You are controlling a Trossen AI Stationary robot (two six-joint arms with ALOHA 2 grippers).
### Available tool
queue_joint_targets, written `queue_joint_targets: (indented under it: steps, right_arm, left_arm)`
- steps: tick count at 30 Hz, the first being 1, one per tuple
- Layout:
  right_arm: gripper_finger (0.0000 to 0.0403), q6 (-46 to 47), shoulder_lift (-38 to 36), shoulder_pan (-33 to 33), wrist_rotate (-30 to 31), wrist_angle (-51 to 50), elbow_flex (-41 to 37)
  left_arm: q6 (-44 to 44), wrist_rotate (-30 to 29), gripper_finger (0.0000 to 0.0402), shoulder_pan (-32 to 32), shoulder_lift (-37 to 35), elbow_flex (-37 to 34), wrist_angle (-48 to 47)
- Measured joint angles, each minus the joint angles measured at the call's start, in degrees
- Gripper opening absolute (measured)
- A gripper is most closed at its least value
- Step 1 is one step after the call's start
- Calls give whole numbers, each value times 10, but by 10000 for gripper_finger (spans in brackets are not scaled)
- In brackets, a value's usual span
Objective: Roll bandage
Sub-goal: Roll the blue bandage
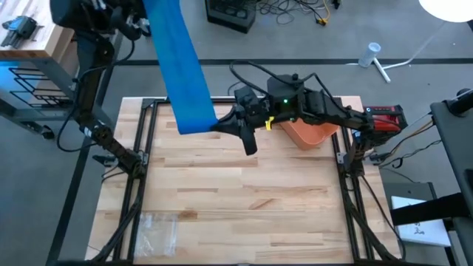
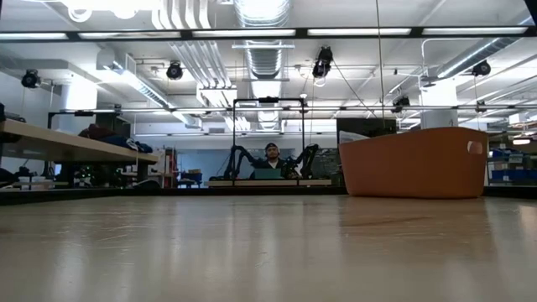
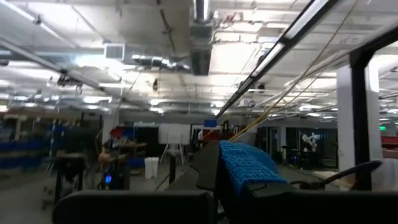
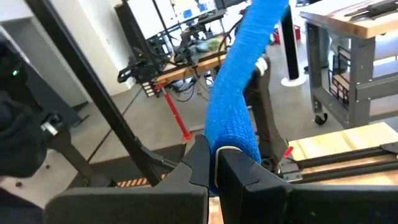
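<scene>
— Where's the bandage (image 1: 177, 63)?

— Stretched in the air between my two hands, above the far edge of the surface (image 1: 244, 199). My right hand (image 4: 214, 168) is clamped shut on its lower end, and my left hand (image 3: 233, 186), raised high at the far left corner, is closed on the upper end.

— Anything else nearby?

— An orange bin (image 2: 415, 161) sits on the surface near the far right side, beneath my right arm.

Blue bandage (image 1: 179, 70) — woven, matt cloth; table (image 1: 244, 199) — smooth pale wood.
</scene>
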Motion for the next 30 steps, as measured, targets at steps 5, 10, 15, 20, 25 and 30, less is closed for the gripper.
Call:
queue_joint_targets:
  steps: [5,10,15,20,25,30]
  right_arm:
    - [3,-13,-9,15,0,45,0]
    - [3,-33,-26,27,0,91,2]
    - [3,-58,-38,35,-1,128,2]
    - [3,-90,-51,36,-5,172,2]
    - [3,-123,-59,35,-5,218,1]
    - [3,-148,-64,34,0,259,1]
  left_arm:
    - [15,2,0,16,12,-2,-30]
    - [16,2,0,24,21,-24,-34]
    - [16,5,0,26,21,-56,-30]
    - [12,39,0,24,18,-107,-32]
    - [9,67,0,6,4,-179,-32]
    - [10,85,0,-23,-18,-260,-33]
